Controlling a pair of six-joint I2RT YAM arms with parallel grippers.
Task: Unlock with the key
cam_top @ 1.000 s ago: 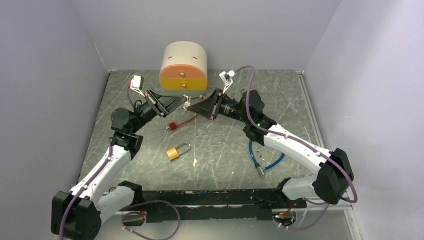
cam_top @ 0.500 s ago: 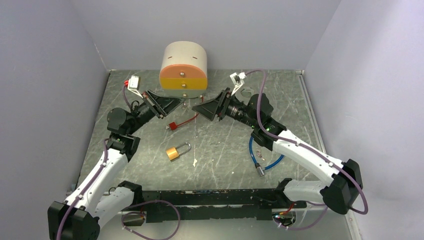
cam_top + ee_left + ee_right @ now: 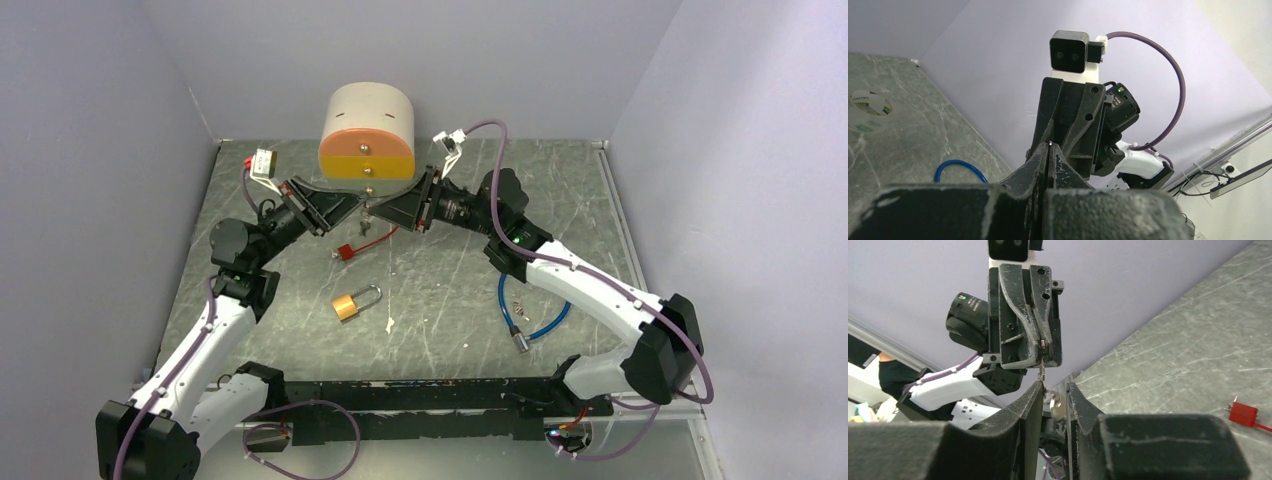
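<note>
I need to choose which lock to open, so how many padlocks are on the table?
1. The padlock lies mid-table, left of the blue cable. Another could hide behind the box.

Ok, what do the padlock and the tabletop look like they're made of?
Padlock: brass-looking body, golden and shiny, with a silvery metal shackle. Tabletop: grey-green stone or stone-print laminate, going by the white veins; matte with slight sheen.
</note>
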